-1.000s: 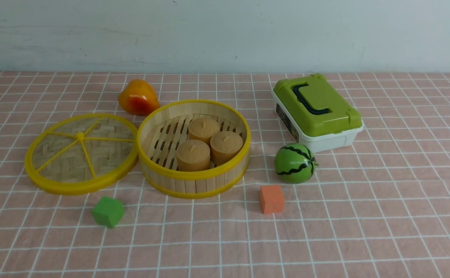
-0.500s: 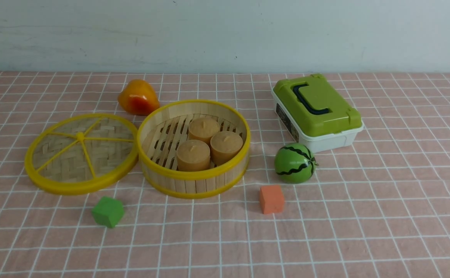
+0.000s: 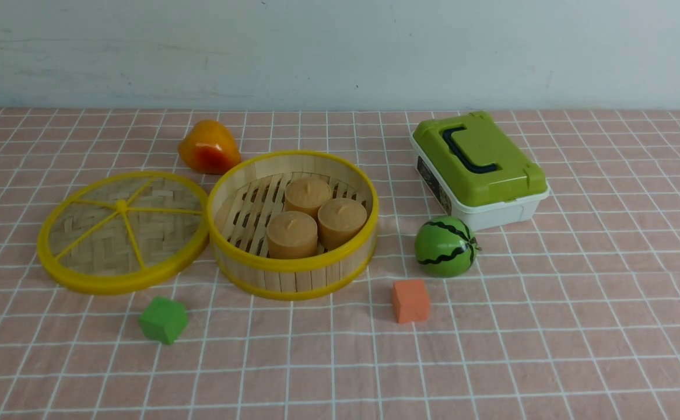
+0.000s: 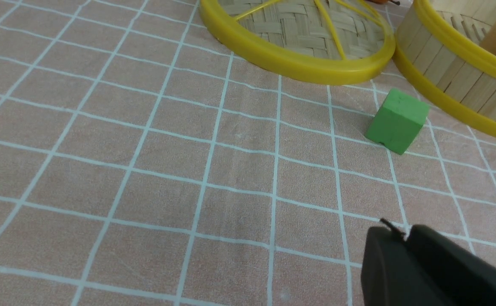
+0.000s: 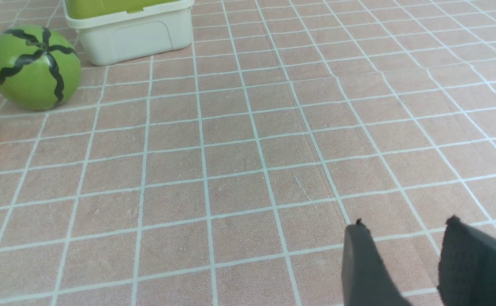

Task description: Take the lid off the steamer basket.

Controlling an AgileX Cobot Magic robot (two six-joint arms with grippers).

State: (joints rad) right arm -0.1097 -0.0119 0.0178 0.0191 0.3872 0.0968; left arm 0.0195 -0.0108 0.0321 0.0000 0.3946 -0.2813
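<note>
Lid [image 3: 123, 231] lay flat on the cloth, left of the basket [image 3: 293, 224], rim touching or just beside the basket's wall; basket open on top, three tan cups inside. Judged: lid already off, task looks done or nearly so

Left gripper [image 4: 406, 233] was low over the cloth, nearer than the lid and somewhat right of it, with a green cube [image 4: 397, 120] between the two. Fingers close together, only a thin slit between them, nothing held; whether fully closed could not be told. Lid is round, so no long axis to align with

Right gripper [image 5: 405, 225] was well to the right, fingers clearly parted, empty. Left arm was the nearer to lid and basket; any further move on the lid would go far and slightly left from it
</note>
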